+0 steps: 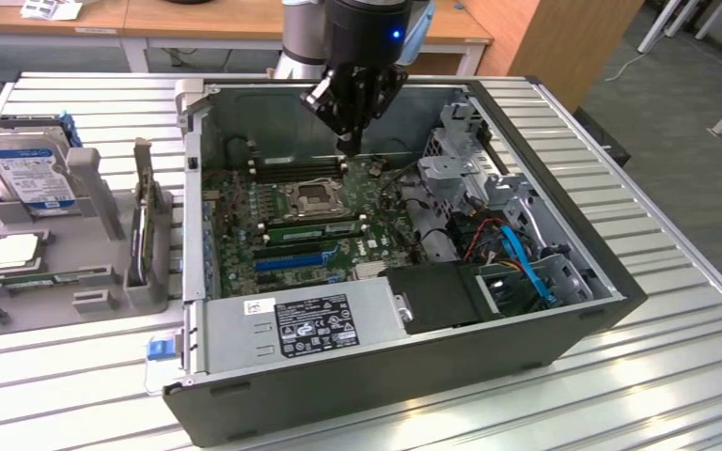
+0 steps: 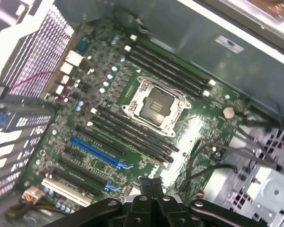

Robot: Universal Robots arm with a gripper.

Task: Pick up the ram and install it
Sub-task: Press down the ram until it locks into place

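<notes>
Hand (image 1: 351, 141) hovering inside case (image 1: 587, 310) over board's 12 o'clock slots (image 2: 168, 71), fingers together, carrying nothing. Ram (image 1: 315, 227) sitting in slot beside socket (image 1: 311, 195). Step: seating check, judging by position.

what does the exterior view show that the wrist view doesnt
Exterior only: the hard drive and CPU on the grey tray, the power supply, and the whole case on the table.
Wrist only: the coin battery and white slot.
Both: the gripper, shut, over the motherboard; the CPU socket; the blue slot.
</notes>
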